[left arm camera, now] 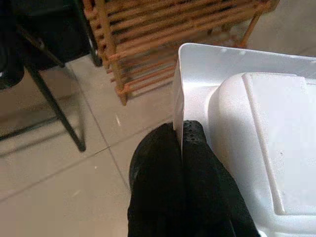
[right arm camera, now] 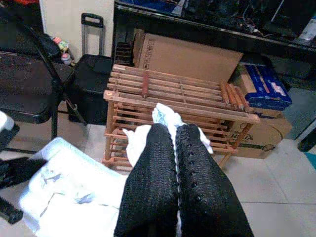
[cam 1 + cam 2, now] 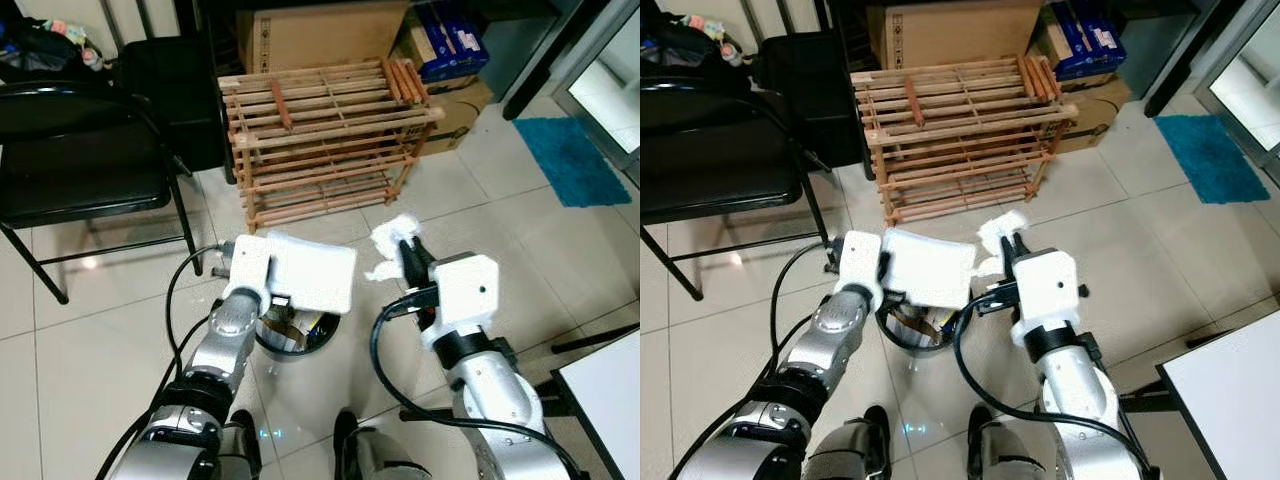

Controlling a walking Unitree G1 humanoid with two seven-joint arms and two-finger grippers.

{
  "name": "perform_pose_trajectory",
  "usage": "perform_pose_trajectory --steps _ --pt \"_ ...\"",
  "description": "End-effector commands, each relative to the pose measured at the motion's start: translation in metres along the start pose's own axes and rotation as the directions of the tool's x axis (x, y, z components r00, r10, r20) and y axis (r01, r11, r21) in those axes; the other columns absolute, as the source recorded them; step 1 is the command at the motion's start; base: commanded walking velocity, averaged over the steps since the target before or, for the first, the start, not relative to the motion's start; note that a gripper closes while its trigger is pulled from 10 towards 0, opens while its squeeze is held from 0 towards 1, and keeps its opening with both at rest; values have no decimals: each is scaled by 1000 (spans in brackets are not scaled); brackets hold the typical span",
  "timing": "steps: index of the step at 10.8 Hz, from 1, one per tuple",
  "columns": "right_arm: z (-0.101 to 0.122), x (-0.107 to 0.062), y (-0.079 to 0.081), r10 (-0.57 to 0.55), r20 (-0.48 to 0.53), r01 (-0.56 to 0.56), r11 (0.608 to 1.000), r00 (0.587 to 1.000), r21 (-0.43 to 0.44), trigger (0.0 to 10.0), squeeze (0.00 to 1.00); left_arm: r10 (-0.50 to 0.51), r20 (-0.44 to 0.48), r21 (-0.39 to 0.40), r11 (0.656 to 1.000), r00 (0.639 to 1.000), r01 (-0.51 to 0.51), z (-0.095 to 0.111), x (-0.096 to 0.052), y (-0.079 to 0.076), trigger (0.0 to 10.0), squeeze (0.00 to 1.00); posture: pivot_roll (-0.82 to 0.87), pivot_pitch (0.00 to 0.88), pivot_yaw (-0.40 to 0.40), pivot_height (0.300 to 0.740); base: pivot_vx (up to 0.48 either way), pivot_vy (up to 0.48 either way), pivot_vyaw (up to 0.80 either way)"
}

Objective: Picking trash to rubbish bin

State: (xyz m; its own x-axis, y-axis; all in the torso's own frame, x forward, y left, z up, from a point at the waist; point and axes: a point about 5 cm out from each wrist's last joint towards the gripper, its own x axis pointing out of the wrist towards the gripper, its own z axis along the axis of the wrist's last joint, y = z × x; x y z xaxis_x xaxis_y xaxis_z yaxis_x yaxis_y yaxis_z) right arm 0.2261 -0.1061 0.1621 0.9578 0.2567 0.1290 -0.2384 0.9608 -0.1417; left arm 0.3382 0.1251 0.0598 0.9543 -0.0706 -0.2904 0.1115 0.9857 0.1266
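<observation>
- The right gripper (image 3: pixel 408 250) sits just right of centre in the head views, its two black fingers (image 2: pixel 163 163) pressed close together on a crumpled white tissue wad (image 3: pixel 392 240) that bulges past the fingertips toward the upper part of the frame.
- The left gripper (image 1: pixel 181 143) is pinched narrow on the rim of a white moulded plastic lid (image 3: pixel 312 270), held tilted just left of centre, directly over the bin.
- Below that lid, in the lower centre of the head views, stands the small round dark rubbish bin (image 3: pixel 288 345), already holding scraps of paper and card; its mouth is partly covered by the lid from this angle.
- The tissue hangs above bare tile to the right of the bin, not over its opening, so it has yet to be carried across.
- Likely trouble: the raised lid stands between the tissue and the opening, so a straight sweep leftward could knock the wad against it and drop it on the pale tiled floor (image 3: pixel 500 220).
- The tissue is soft and only partly clamped; a jolt could shed a loose piece.
- If the left pinch slips on the thin rim, the lid could fall over the bin.
- Beyond, in the upper centre, is a wooden slatted rack (image 3: pixel 320 130); at upper left a black folding chair (image 3: pixel 80 160).
</observation>
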Motion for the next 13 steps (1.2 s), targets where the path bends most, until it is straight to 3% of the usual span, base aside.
perform_pose_trajectory --steps 1,6,10,13 --pt "-4 -4 1 9 -30 -8 1000 1000 7 10000 0 -2 -40 0 1000 999 2 -14 -3 -5 0 0 8 287 -115 740 0 0 0" --pt "0 -19 1 19 -63 -18 1000 998 10 10000 0 17 -133 42 999 991 -11 -38 -6 -8 0 0 -74 311 -141 740 0 0 0" --pt "7 -38 -3 -5 -93 4 1000 996 -14 10000 0 122 -55 37 992 991 -120 -20 2 11 0 0 -124 338 -160 740 0 0 0" --pt "9 -38 -7 -26 -95 25 1000 995 -16 10000 0 116 -19 16 993 993 -115 -9 5 10 0 0 -123 346 -160 740 0 0 0"
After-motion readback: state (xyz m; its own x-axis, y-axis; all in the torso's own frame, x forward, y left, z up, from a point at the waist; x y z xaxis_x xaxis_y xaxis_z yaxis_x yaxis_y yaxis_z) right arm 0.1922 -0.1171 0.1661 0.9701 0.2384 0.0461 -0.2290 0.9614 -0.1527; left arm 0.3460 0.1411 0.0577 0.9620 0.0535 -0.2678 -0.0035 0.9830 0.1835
